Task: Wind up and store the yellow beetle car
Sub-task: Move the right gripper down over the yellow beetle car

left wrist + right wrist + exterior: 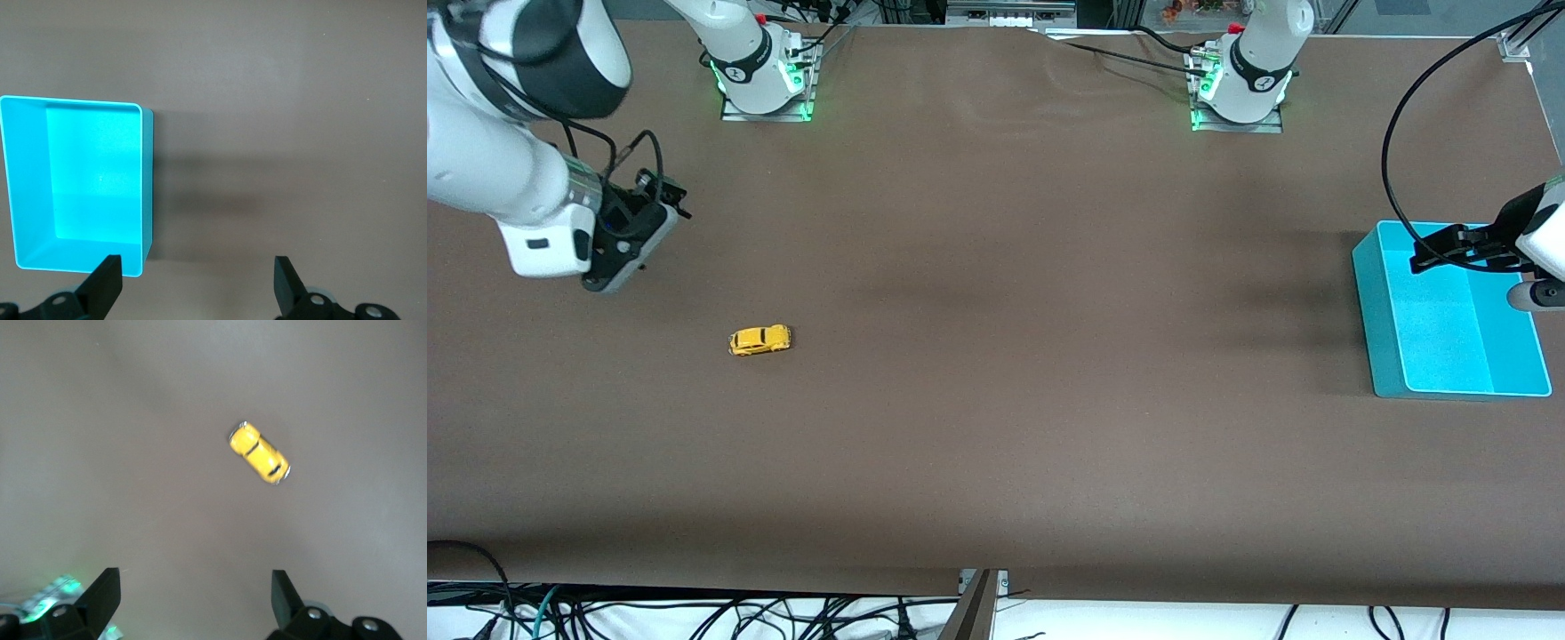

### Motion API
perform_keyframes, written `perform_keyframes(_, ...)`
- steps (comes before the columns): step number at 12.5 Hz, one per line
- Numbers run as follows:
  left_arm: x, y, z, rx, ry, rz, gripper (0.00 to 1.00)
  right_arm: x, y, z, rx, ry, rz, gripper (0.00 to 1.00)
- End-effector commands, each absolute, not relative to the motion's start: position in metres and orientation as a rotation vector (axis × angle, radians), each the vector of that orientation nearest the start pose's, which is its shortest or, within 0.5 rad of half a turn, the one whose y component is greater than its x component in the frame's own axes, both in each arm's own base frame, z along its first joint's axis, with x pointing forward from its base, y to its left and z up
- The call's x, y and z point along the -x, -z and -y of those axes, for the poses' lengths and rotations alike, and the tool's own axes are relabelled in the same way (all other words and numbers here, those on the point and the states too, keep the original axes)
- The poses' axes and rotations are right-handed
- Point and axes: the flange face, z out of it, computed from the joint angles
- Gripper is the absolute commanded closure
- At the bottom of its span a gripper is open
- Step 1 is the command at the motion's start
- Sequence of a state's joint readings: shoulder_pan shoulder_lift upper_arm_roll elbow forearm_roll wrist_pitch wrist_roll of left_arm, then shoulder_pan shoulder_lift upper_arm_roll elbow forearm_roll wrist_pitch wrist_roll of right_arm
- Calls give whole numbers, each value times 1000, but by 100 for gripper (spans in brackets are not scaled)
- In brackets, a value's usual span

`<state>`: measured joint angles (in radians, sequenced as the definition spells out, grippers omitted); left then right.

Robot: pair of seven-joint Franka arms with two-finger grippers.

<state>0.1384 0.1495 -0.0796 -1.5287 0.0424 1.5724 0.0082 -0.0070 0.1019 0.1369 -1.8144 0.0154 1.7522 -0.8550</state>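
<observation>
Bare brown bench (996, 427) is lying around the yellow beetle car (759, 340), which is resting on its wheels toward the right arm's end, with a turquoise bin (1383, 302) being kept well apart at the left arm's edge. The right gripper (193, 597) is being held released over bare bench near the car, fingers (100, 590) spread, while the left gripper (198, 283) is being held released over the bin's rim, waiting.

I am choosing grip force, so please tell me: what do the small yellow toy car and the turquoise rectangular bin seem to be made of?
The small yellow toy car looks like glossy painted metal or hard plastic: its roof shines, but which one is unclear. The turquoise rectangular bin looks like smooth moulded plastic, with thin even walls, rounded corners and a soft sheen.
</observation>
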Motion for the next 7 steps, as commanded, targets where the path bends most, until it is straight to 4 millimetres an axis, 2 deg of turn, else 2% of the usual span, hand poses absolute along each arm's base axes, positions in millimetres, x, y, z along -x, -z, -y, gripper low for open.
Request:
perform_keyframes(1, -595, -564, -44, 3124, -166, 51, 0, -577, -416, -75, 2539, -141, 1676, 0)
perform_keyframes(4, -595, -564, -44, 3125, -163, 52, 0, -584, -344, -79, 2360, -58, 1939, 0)
perform_keyframes(7, -596, -565, -38, 3171, -162, 53, 0, -592, -286, -81, 2272, 20, 2064, 0)
